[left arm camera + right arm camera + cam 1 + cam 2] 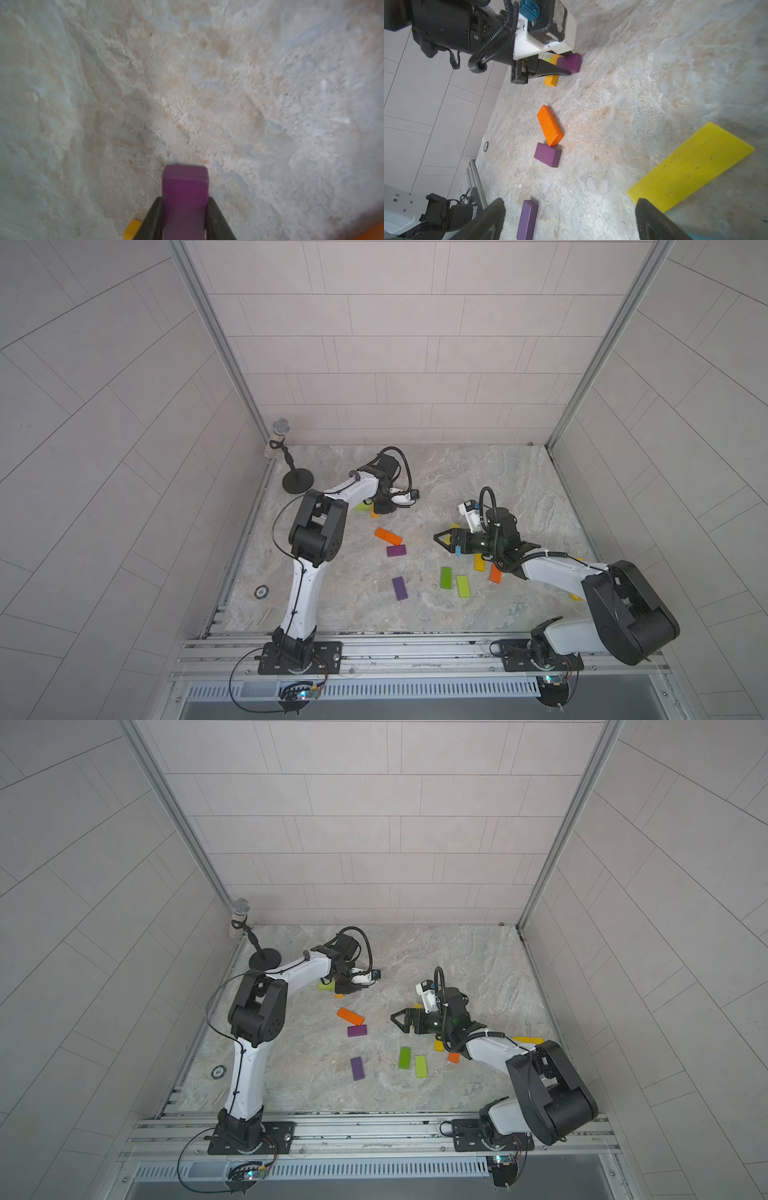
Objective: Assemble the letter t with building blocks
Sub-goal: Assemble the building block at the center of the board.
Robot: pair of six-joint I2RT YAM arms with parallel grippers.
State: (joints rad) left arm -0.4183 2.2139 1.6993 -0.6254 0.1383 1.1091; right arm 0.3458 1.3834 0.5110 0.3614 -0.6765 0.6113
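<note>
Small flat blocks (396, 550) — scattered; purple block (185, 187) clamped

Marbled grey table (187, 83), purple block (185, 187)

on the marble table (478, 472) lie an orange block (388, 536), two purple blocks (395, 550), a green block (446, 577), a lime block (463, 586) and a mic stand (297, 481).

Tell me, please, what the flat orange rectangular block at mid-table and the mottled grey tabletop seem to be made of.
Flat orange rectangular block: probably painted wood; opaque satin coat, rounded edges, tiny dark nicks; plastic possible.
Mottled grey tabletop: stone-look, matte, grey-beige veining; marble or printed laminate, cannot tell.
</note>
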